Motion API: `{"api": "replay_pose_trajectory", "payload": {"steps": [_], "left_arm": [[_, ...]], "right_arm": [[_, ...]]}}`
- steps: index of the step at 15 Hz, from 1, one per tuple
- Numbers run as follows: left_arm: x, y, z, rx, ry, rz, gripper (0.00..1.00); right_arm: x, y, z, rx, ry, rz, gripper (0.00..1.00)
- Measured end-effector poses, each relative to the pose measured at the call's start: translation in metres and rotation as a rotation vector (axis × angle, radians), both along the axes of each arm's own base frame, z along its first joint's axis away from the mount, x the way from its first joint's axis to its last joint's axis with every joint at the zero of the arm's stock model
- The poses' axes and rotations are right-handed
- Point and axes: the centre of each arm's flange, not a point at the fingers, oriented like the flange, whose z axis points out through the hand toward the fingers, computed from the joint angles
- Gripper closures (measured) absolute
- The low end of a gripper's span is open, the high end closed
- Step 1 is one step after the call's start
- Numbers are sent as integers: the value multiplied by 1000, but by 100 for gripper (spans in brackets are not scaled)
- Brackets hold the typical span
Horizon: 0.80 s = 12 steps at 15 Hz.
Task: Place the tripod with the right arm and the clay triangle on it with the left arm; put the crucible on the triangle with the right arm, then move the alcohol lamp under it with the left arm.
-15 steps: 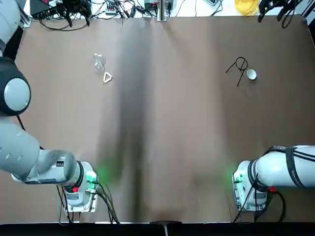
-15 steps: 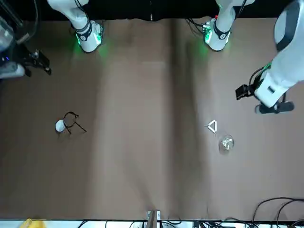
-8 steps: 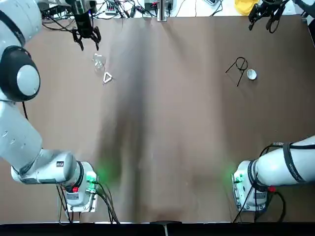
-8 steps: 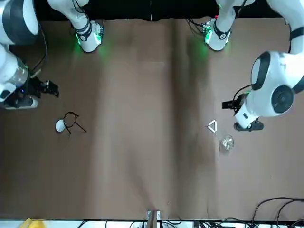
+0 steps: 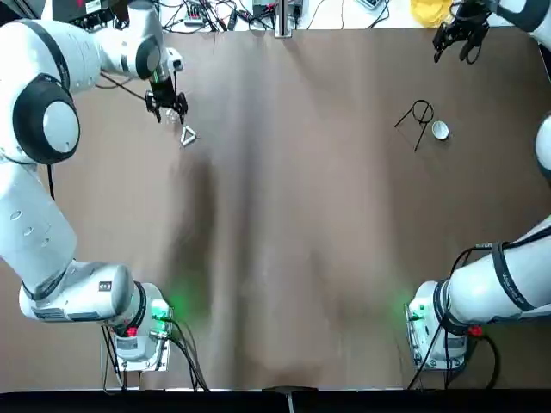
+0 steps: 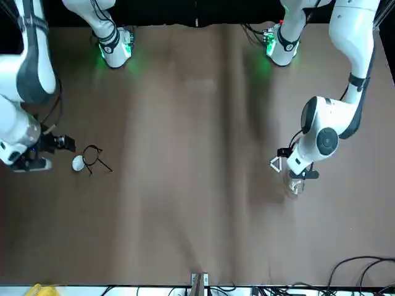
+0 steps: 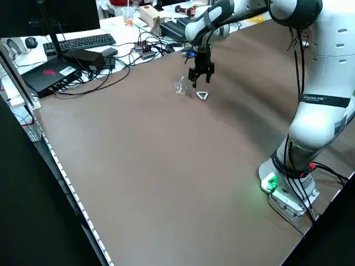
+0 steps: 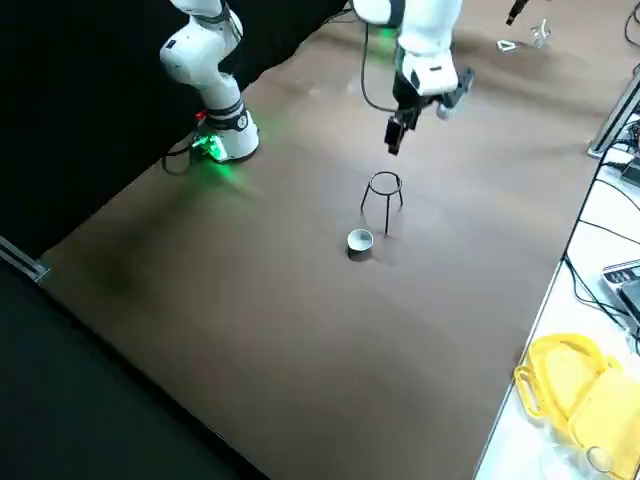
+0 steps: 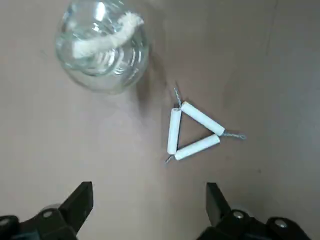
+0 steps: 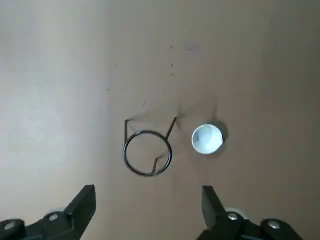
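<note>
The black wire tripod (image 5: 417,115) stands upright at the far right of the table, with the small white crucible (image 5: 440,130) beside it. My right gripper (image 5: 458,33) hovers open above the table just beyond them; its wrist view shows the tripod (image 10: 147,150) and crucible (image 10: 207,138) ahead of its fingers. At the far left lies the white clay triangle (image 5: 188,135), next to the clear glass alcohol lamp (image 7: 179,87). My left gripper (image 5: 167,109) hangs open over the lamp and triangle, holding nothing. Its wrist view shows the lamp (image 9: 102,50) and triangle (image 9: 192,132).
Cables, a keyboard and electronics (image 7: 83,47) crowd the bench past the table's far edge. A yellow object (image 8: 580,395) sits off the table near the tripod's corner. Both arm bases (image 5: 142,331) glow green at the near edge.
Both arms swung in over the table. The left gripper came down over the lamp and triangle. The right gripper moved closer to the tripod and crucible. No object has moved.
</note>
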Motion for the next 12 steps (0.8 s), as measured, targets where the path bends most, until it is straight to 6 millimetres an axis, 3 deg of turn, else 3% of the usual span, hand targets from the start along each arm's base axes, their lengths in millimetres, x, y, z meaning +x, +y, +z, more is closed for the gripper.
{"api": "replay_pose_trajectory", "payload": {"steps": [4, 8, 12], "left_arm": [[-16, 2, -25, -22, -59, 0, 5], [-17, 8, -35, -36, -103, 10, 10], [-15, 7, -45, -47, -126, 11, 17]], "right_arm": [[14, -1, -47, 53, 26, -1, 10], [14, -27, -68, 117, 47, 38, 15], [16, -30, -92, 114, 55, 51, 17]]}}
